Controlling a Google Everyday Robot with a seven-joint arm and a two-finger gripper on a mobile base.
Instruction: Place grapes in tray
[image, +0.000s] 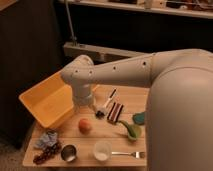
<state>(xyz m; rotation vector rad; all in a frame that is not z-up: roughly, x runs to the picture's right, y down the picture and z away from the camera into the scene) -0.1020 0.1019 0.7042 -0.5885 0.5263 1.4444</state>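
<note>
A bunch of dark red grapes (46, 154) lies at the front left corner of the wooden table. The yellow tray (44, 101) stands at the table's back left, tilted over the edge. My white arm reaches in from the right, and my gripper (84, 101) hangs below the wrist at the tray's right wall, well behind the grapes. Nothing shows in it.
A crumpled blue wrapper (47, 139) lies just behind the grapes. Also on the table are a metal cup (69, 152), a white cup (102, 150), a fork (128, 154), an orange fruit (85, 125), a brown striped pack (115, 111), a white marker (107, 102) and green items (132, 129).
</note>
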